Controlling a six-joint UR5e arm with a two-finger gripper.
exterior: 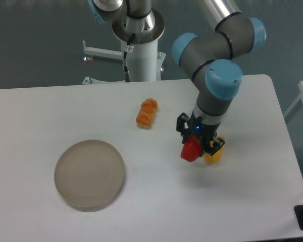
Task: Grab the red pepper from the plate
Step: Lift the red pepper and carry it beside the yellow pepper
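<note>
Camera view

Counts: one red pepper (191, 149), one yellow pepper (213, 155), one bread roll (147, 113), one plate (89, 175), one arm (217, 65), one gripper (196, 142).

Tool: the gripper's dark fingers were pinched on the top of the red pepper, which hung beneath them.

Red pepper: it was off the plate, well to the right of it, held over the right-centre of the table (141, 212); it was clear of the tabletop.

Yellow pepper: it sat just beside the red one on its right, partly hidden behind the gripper.

Bread roll: it lay toward the back middle of the table, apart from the two peppers.

Plate: it rested at the front left, nothing on it, its near rim close to the front edge of the table.

Edges and room: the table's right edge ran near the gripper's side; bare white surface lay between the plate and the held pepper, and between the gripper and the front edge.

Materials and shapes: the plate was a flat, round, beige disc with a low rim and matte face; the red pepper was glossy and blocky; the bread roll was lumpy and ridged; the tabletop was smooth white with rounded corners; the arm was grey with pale blue joint caps.
</note>
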